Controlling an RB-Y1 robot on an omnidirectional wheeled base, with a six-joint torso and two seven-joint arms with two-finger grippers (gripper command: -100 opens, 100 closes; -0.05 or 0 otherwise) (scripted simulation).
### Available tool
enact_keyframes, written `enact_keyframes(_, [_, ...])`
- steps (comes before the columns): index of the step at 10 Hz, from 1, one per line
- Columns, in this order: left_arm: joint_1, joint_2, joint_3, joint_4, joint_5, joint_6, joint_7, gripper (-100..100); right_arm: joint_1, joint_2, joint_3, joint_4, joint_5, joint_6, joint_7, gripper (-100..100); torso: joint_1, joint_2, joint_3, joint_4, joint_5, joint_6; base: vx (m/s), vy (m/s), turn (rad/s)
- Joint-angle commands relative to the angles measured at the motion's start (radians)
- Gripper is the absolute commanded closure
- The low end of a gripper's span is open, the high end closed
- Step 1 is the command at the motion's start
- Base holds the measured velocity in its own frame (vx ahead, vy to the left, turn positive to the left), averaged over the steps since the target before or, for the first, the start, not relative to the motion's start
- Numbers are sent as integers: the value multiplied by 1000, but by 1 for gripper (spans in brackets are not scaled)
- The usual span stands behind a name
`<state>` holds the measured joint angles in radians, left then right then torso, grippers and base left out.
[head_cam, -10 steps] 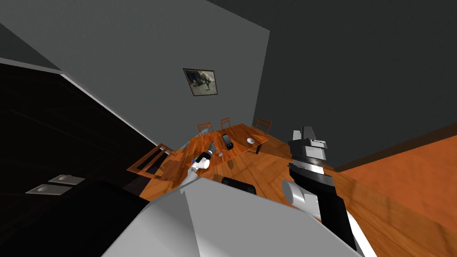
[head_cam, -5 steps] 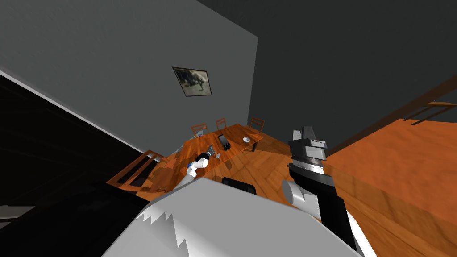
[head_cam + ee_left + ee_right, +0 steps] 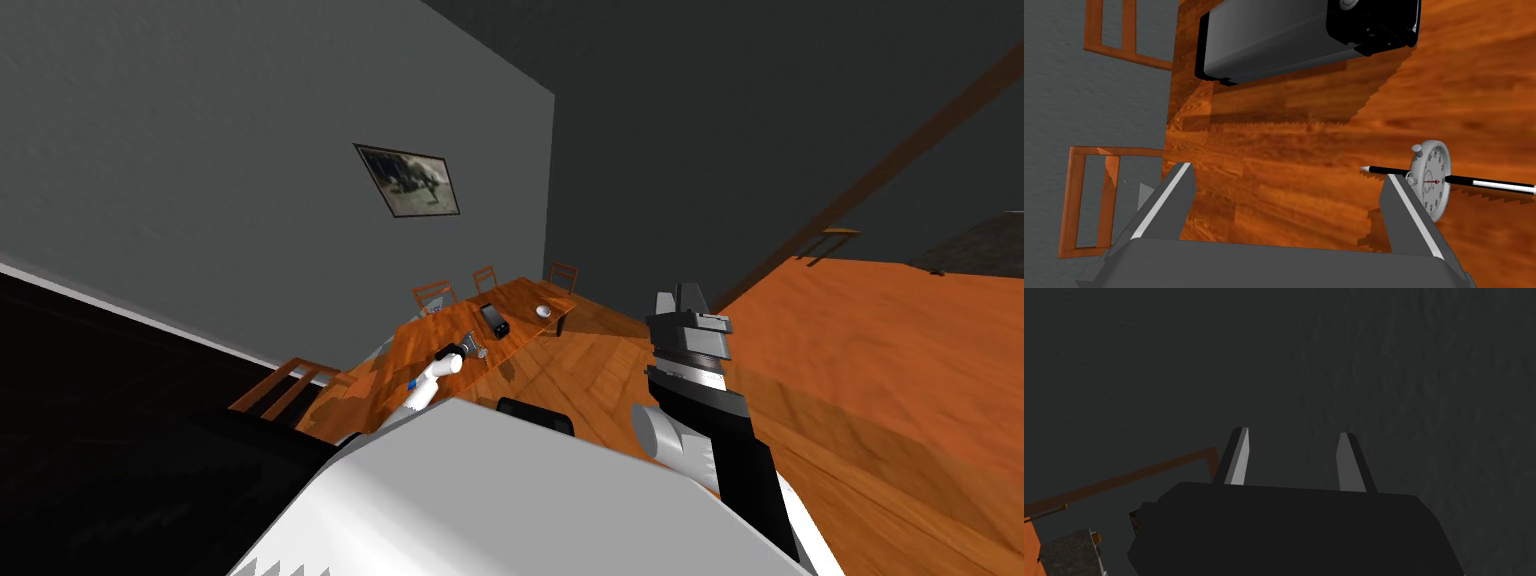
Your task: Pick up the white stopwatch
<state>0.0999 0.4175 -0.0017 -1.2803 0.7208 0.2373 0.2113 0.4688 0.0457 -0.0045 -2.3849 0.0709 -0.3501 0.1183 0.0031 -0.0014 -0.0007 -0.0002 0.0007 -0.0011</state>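
The white stopwatch (image 3: 1435, 181) stands on its edge on the wooden table (image 3: 1304, 165), its dial facing sideways, on top of a thin black and white pen (image 3: 1491, 184). My left gripper (image 3: 1287, 174) hangs open over the table. The stopwatch sits just outside one of its fingers (image 3: 1408, 210), and only bare wood and the pen's tip lie between the fingers. In the head view the left gripper (image 3: 470, 349) reaches over the table (image 3: 440, 335) beside the small stopwatch (image 3: 484, 352). My right gripper (image 3: 690, 298) is raised off to the right, and its fingers (image 3: 1240, 455) stand open with nothing between them.
A black case (image 3: 1294, 35) lies on the table beyond the left gripper, also seen as the case (image 3: 492, 318) in the head view. A white bowl (image 3: 543, 311) stands near the table's far end. Wooden chairs (image 3: 432, 295) line the far side, and another chair (image 3: 278, 385) stands at the near left.
My base and head have turned, so the whole room has swung a little across the picture. The left arm stays stretched over the table, and its hand has drawn closer to the stopwatch.
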Motion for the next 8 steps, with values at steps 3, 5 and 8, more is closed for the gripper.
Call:
enact_keyframes(3, [-21, 16, 15, 82, 43, 67, 19, -100, 0, 0, 0, 0, 0, 0, 0, 0, 0, 0, 0, 0, 0, 0, -2, 27, -170])
enact_keyframes(5, [-35, 25, 26, 133, 69, 106, 31, -100, 0, 0, 0, 0, 0, 0, 0, 0, 1, -1, 0, 0, 0, 0, 2, 29, -176])
enact_keyframes(8, [-60, 40, 49, 207, 118, 184, 53, -100, 0, 0, 0, 0, 0, 0, 0, 0, 0, -1, 0, 0, 0, -1, 0, 27, -195])
